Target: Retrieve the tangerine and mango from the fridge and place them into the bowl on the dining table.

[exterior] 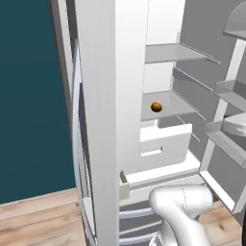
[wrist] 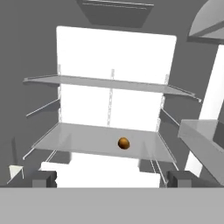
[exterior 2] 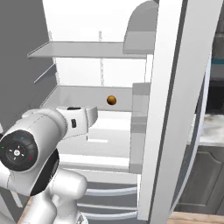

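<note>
On the lower shelf point(wrist: 87, 140) of the open fridge point(exterior: 110, 120) sits the tangerine point(wrist: 124, 143), and the gripper point(wrist: 111, 178), fingers spread wide and holding nothing, is lined up and probably needs to reach in and pinch it.

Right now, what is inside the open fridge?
The fridge holds the tangerine on its lower glass shelf; the upper shelf looks bare. No mango is visible; the drawers below hide their contents.

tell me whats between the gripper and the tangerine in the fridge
Nothing: in the hand view, bare shelf runs from the open gripper to the tangerine.
</note>
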Motion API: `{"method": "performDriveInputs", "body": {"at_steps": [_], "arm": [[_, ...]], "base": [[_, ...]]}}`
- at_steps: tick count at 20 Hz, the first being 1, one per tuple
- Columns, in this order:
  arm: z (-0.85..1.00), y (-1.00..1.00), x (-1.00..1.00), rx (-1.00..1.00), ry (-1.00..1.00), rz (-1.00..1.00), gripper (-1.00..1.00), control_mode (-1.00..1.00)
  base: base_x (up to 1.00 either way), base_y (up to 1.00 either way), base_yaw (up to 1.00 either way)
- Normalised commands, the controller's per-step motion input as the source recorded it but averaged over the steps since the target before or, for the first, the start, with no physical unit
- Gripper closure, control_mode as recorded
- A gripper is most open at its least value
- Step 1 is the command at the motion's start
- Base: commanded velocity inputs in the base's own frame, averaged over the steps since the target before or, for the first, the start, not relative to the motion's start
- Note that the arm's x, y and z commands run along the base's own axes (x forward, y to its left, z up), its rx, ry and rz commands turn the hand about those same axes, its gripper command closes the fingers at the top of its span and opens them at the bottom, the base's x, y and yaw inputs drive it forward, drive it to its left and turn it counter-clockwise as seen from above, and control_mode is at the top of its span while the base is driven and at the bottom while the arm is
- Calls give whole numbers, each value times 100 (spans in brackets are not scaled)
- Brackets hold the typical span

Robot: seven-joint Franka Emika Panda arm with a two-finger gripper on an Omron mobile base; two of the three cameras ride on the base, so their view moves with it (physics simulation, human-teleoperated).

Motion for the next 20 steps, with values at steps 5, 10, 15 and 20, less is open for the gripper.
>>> {"method": "performDriveInputs", "body": {"at_steps": [5,10,15,20], "arm": [[0,0,0,0,0,0,-100,100],[0,28,18,-6,12,-3,-100,-100],[0,26,31,-6,23,-8,-100,-100],[0,-2,35,0,28,-3,-100,-100]], "base": [[30,38,-3],[11,16,-2],[0,0,0],[0,0,0]]}}
